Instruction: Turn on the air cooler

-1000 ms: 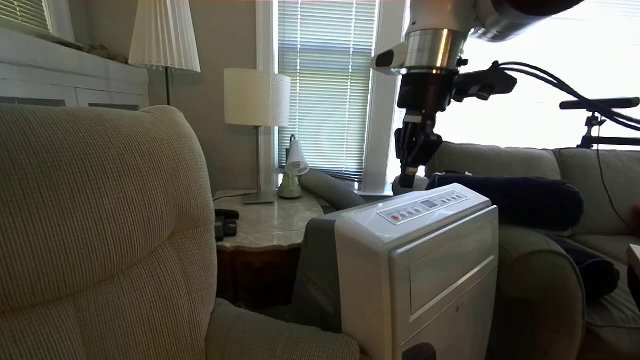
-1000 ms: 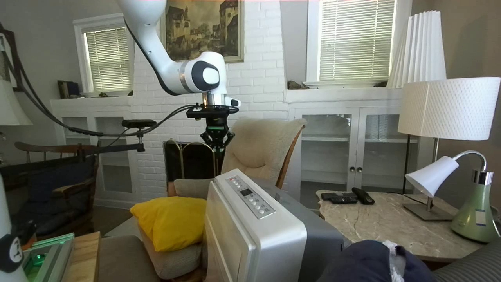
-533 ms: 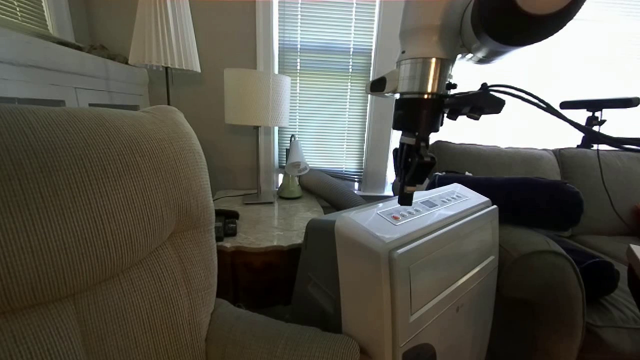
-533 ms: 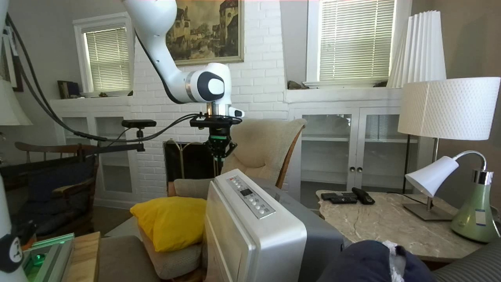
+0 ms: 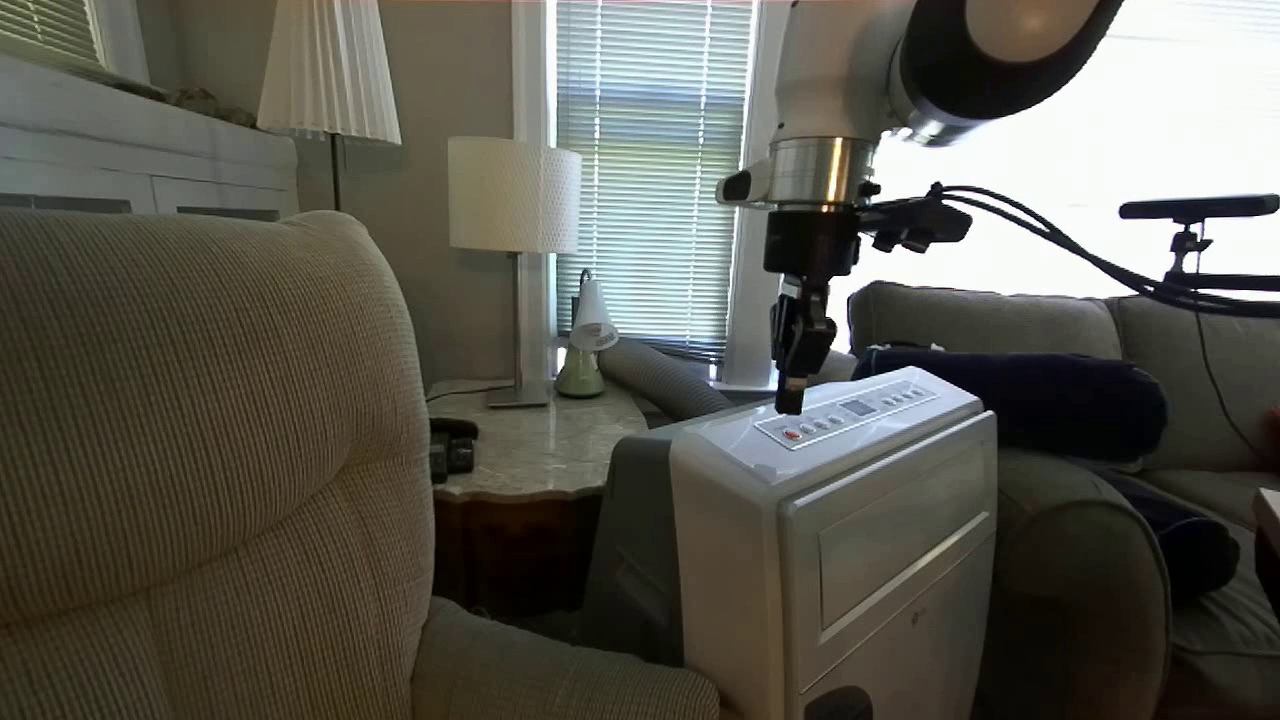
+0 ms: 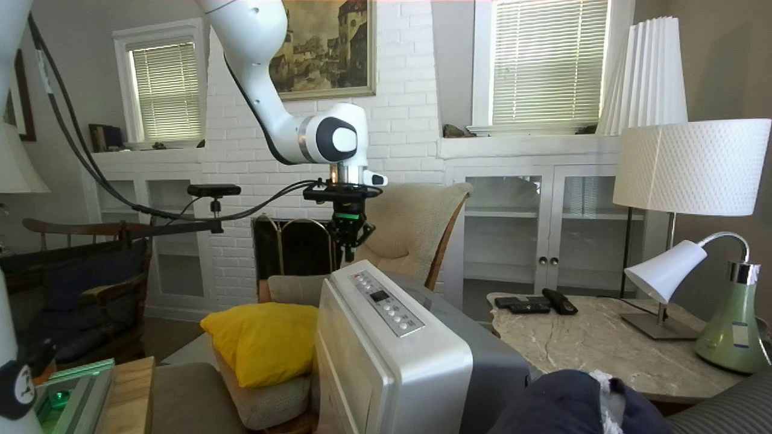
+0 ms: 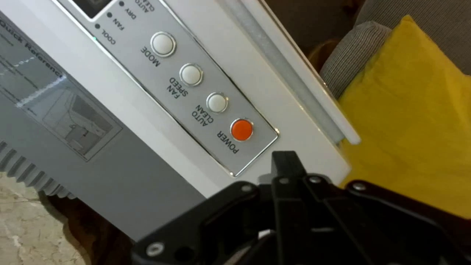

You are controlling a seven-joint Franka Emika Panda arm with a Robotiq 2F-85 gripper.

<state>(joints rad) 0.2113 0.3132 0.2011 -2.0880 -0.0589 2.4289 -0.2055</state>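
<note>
The white air cooler [image 5: 900, 560] stands upright and also shows in an exterior view [image 6: 422, 355] and the wrist view [image 7: 265, 73]. Its sloped top carries a grey control panel [image 6: 386, 301] with a dark display and several white buttons. The orange-red POWER button [image 7: 241, 129] is at the panel's end, also visible in both exterior views [image 5: 792, 434] [image 6: 357, 275]. My gripper [image 5: 790, 402] points down, its fingertips together with nothing between them. It appears just above the cooler's top at the POWER end [image 6: 348, 253]. In the wrist view the fingertips [image 7: 287, 162] are beside the panel's corner, off the button; contact cannot be told.
A beige armchair [image 5: 200, 420] stands beside the cooler, with a yellow pillow [image 6: 265, 337] in front of it. A marble-topped side table [image 6: 579, 331] with lamps and remotes is behind the cooler. A grey hose [image 5: 665, 380] runs toward the window. A sofa [image 5: 960, 310] stands beyond.
My gripper has come down toward the cooler's top and shifted sideways toward its POWER end, staying shut. The arm and its cables moved with it. The cooler has not moved.
</note>
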